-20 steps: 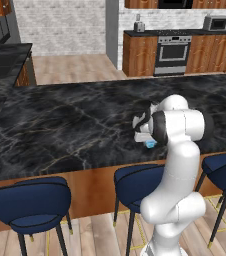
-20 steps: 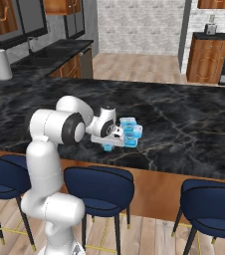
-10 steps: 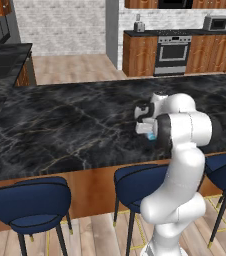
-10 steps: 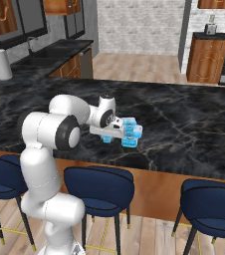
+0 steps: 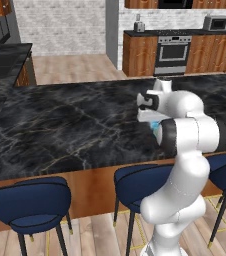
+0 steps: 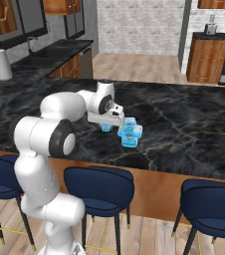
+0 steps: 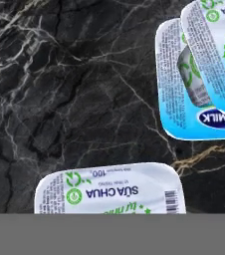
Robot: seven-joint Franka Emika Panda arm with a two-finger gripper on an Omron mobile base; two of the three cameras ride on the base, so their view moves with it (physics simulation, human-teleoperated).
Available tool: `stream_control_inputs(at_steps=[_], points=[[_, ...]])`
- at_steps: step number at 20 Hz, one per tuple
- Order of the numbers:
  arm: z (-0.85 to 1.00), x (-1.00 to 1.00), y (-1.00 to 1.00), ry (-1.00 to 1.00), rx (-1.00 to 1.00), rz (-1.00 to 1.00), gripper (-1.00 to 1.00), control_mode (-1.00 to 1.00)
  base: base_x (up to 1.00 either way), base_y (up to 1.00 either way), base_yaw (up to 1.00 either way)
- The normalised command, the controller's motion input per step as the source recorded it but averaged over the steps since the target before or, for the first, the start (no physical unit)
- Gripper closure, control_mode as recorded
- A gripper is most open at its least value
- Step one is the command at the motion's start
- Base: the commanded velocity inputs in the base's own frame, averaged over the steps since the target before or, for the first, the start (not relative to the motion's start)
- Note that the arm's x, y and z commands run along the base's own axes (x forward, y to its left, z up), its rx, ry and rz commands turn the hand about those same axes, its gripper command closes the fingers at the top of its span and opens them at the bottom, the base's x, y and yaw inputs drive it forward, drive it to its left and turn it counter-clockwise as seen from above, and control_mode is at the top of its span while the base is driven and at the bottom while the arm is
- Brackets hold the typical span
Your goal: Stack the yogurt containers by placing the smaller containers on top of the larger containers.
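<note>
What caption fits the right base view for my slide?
White arm reaches over the black marble counter, its gripper beside stacked yogurt tubs.

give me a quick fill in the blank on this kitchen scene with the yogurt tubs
1. The yogurt tubs sit on a black ____ counter.
2. The stools under the counter have ____ seats.
3. In the right base view, a roll of paper ____ stands far left.
4. In the hand view, one tub already lies on ____ of another tub.

Missing words: marble; blue; towels; top
</note>
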Motion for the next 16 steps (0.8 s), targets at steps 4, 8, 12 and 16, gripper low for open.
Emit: stream_control_inputs(at_steps=[4,8,12,16], points=[[0.53,0.00,-0.05,0.00,0.00,0.00,1.00,-1.00,0.00,0.00,0.00],[0.34,0.04,-0.24,0.00,0.00,0.00,1.00,-1.00,0.00,0.00,0.00],[0.22,0.17,-0.33,0.00,0.00,0.00,1.00,-1.00,0.00,0.00,0.00],[0.18,0.21,-0.30,0.00,0.00,0.00,1.00,-1.00,0.00,0.00,0.00]])
